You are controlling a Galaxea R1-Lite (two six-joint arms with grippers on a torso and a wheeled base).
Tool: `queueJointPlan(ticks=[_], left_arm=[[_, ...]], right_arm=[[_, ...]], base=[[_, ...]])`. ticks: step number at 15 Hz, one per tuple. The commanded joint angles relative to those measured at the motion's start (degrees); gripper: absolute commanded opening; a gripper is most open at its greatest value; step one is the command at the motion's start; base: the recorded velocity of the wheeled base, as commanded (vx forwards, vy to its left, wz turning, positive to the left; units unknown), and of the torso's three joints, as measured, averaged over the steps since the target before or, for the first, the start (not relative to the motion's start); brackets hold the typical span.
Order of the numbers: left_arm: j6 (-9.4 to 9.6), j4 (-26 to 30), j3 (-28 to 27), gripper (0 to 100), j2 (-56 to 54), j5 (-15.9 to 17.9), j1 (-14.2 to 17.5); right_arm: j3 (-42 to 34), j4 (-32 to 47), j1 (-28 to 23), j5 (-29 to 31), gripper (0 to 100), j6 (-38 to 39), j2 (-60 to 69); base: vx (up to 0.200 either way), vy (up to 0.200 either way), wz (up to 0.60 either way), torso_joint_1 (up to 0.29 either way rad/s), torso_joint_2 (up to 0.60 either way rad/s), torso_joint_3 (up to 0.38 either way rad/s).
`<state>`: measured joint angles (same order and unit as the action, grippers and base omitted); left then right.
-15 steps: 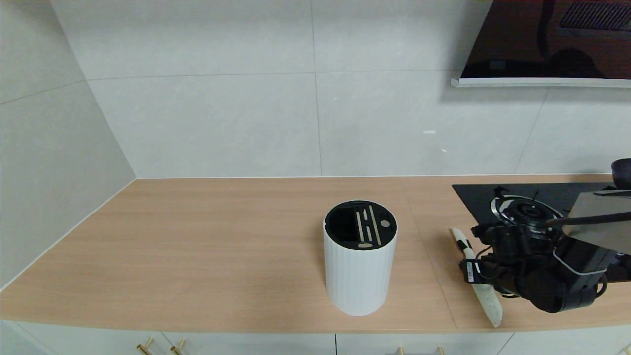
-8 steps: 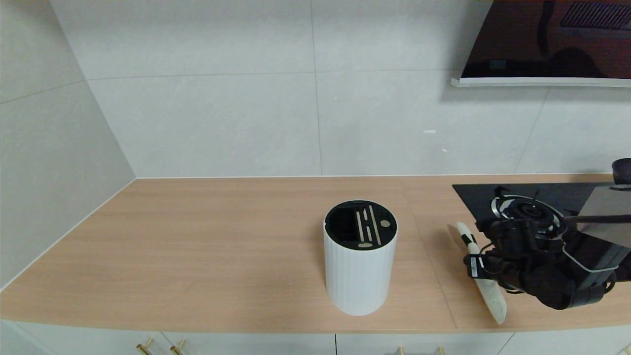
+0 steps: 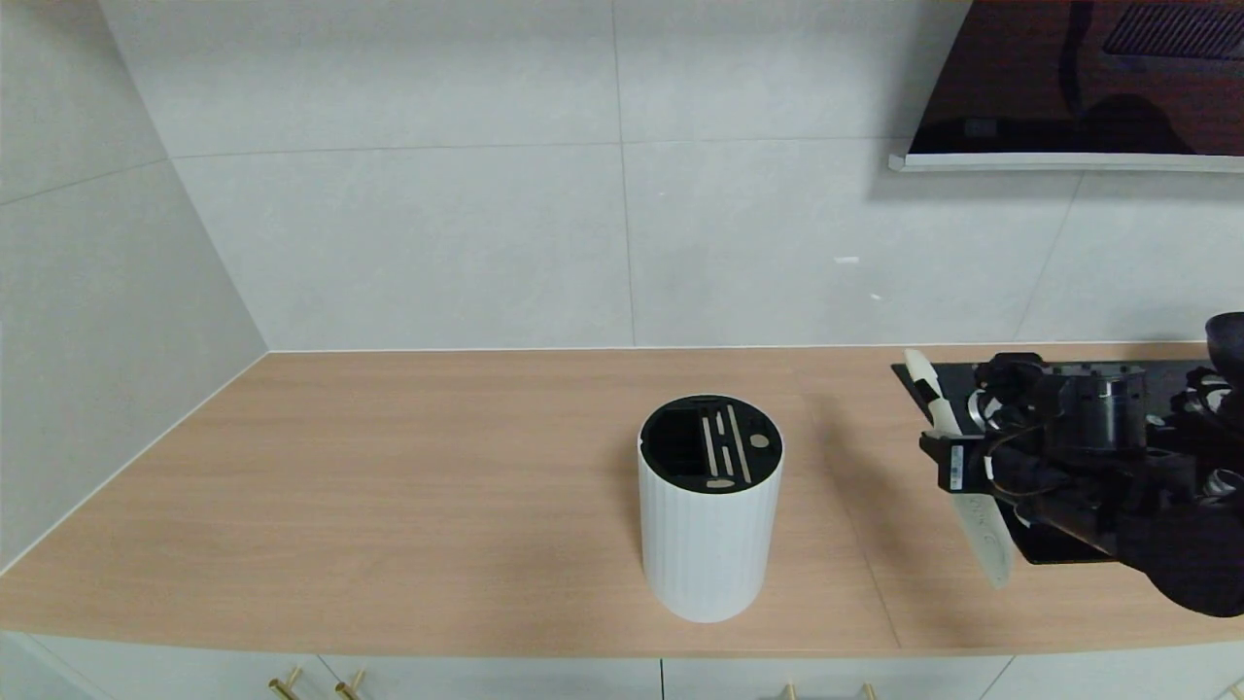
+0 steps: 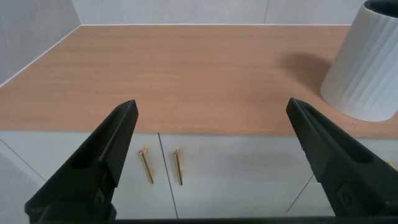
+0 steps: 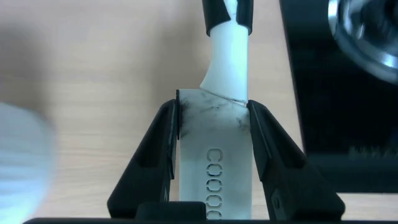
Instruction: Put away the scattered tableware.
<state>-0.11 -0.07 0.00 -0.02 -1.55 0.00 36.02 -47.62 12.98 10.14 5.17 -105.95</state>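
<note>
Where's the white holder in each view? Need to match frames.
Head view: white holder stands on the countertop, left of the right gripper holding the knife.
Left wrist view: holder on the countertop beyond the open left gripper.
Right wrist view: blurred white shape, likely the holder, beside the gripped knife, opposite the stove.
Shared landmark: the wooden countertop.

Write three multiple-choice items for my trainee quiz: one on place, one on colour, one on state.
1. Where is the holder? A) in a sink B) on the counter, left of the hob C) on the floor
2. Colour of its ribbed side? A) red B) white C) green
3. The right gripper is: A) open, empty B) gripping the holder C) shut on the knife
Answers: 1B, it stands on wood beside the black glass; 2B, white under a black slotted top; 3C, fingers clamp the blade.
</note>
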Motion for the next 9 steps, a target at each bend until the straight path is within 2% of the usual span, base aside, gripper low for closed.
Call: queueJointPlan(ticks=[1, 4, 5, 7, 8, 9], left_arm=[[0.02, -0.01, 0.0, 100, 0.02, -0.03, 0.0], [1.16, -0.37, -0.62, 100, 0.02, -0.12, 0.0], [1.52, 0.51, -3.96, 100, 0.38, 0.67, 0.0], [1.69, 5.79, -13.62, 100, 7.14, 5.94, -0.97], [1.87, 8.6, -19.25, 100, 14.17, 10.86, -1.41], [1.96, 9.13, -23.55, 100, 20.77, 15.61, -1.67]], right_arm=[[-1.13, 1.47, 3.01, 0.14, 0, 0.02, 8.65], [0.36, 5.6, 6.44, 0.49, 0, -0.16, 15.68], [2.47, 7.36, 7.58, 0.49, 0, -0.16, 17.09], [7.04, 10.61, 8.9, 0.05, 0, -0.16, 17.35], [9.59, 12.02, 10.4, -0.04, 0, -0.16, 17.0], [11.61, 12.64, 11.27, -0.04, 0, -0.16, 16.21]], base=[[0.0, 0.0, 0.0, 0.0, 0.0, 0.0], [0.0, 0.0, 0.0, 0.0, 0.0, 0.0], [0.0, 0.0, 0.0, 0.0, 0.0, 0.0], [0.0, 0.0, 0.0, 0.0, 0.0, 0.0], [0.0, 0.0, 0.0, 0.0, 0.0, 0.0], [0.0, 0.0, 0.0, 0.0, 0.0, 0.0]])
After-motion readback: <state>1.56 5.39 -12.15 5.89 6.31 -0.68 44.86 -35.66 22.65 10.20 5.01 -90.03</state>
